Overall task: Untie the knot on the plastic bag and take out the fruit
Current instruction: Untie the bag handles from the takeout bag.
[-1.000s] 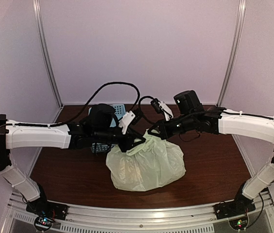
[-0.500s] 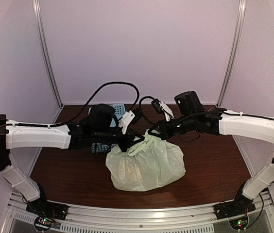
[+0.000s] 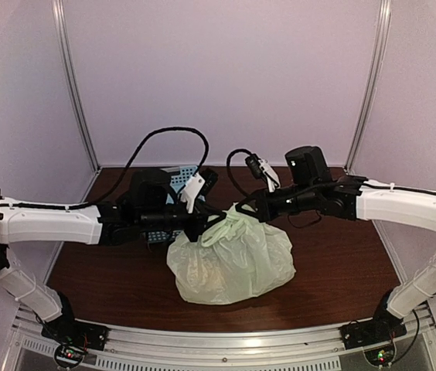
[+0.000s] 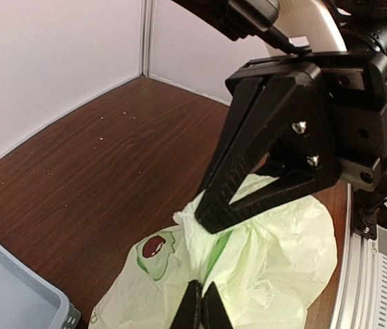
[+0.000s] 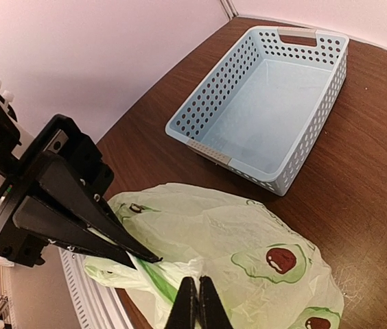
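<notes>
Your plastic bag [image 3: 233, 267] sits mid-table, its knot [image 3: 229, 222] bunched on top. The left gripper [image 4: 199, 306] is clenched on the bag's plastic just left of the knot. The right gripper [image 5: 193, 301] pinches the plastic just right of it. A blue basket [image 5: 262, 103] lies beyond, far left.

Left pincer [image 4: 202, 310] and right pincer [image 5: 197, 305] shut, tips facing.

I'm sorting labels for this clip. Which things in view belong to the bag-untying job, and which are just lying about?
Part of the job:
- plastic bag
- knot at its top
- left gripper and right gripper, both shut on the bag's bunched top
- fruit, hidden inside the bag

Just lying about:
- blue basket, empty, apart from the bag
- table, only the support
</notes>
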`<state>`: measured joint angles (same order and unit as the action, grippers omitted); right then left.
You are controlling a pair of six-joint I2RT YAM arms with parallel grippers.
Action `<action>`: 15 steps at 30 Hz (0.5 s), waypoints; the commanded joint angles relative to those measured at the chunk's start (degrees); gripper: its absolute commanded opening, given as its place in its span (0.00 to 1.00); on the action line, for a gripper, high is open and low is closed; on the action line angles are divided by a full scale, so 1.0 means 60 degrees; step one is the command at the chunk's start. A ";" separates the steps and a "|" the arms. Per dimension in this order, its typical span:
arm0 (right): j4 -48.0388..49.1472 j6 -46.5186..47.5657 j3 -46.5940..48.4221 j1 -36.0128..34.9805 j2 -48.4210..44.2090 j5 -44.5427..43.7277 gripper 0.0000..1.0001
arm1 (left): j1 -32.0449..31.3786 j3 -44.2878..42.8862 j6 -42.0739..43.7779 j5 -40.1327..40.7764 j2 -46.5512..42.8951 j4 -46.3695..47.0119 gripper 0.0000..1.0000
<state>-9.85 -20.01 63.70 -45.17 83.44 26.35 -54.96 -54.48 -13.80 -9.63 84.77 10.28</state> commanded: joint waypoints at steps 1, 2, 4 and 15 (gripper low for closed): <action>-0.0161 -0.0327 -0.0515 0.0497 -0.0460 -0.1170 0.00 | 0.0154 0.0556 -0.0373 0.0460 -0.0717 0.0128 0.00; -0.0131 -0.0373 -0.0567 0.0530 -0.0492 -0.1198 0.00 | 0.0184 0.0622 -0.0434 0.0407 -0.0781 0.0197 0.00; -0.0089 -0.0463 -0.0649 0.0601 -0.0541 -0.1276 0.00 | 0.0249 0.0750 -0.0549 0.0332 -0.0902 0.0306 0.00; 0.0206 -0.0841 -0.1054 0.1058 -0.0726 -0.1357 0.00 | 0.0574 0.1048 -0.0832 -0.0058 -0.1199 0.0519 0.00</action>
<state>-4.01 -24.08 59.88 -44.60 80.97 28.49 -54.50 -50.39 -17.28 -10.57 80.97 15.57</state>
